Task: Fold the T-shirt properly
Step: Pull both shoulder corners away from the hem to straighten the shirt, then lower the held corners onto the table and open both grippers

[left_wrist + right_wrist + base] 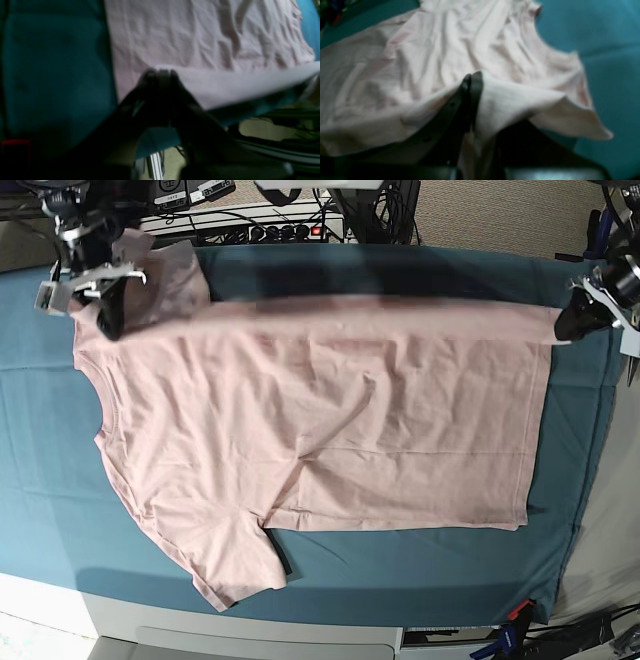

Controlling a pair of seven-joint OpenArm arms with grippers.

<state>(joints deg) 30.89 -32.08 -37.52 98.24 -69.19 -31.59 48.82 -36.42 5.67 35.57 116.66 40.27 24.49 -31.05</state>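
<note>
The big pale pink cotton T-shirt (320,420) lies spread out on the teal table cloth (60,510), plain side up. Its neck end points to the left of the base view and its bottom hem runs down the right side. One short sleeve (235,565) lies flat near the front edge. The far edge is lifted off the cloth and pulled tight in a straight line (a dark shadow sits under it). The far sleeve (165,275) is held up at the back left corner. Soft wrinkles (230,45) cross the middle.
</note>
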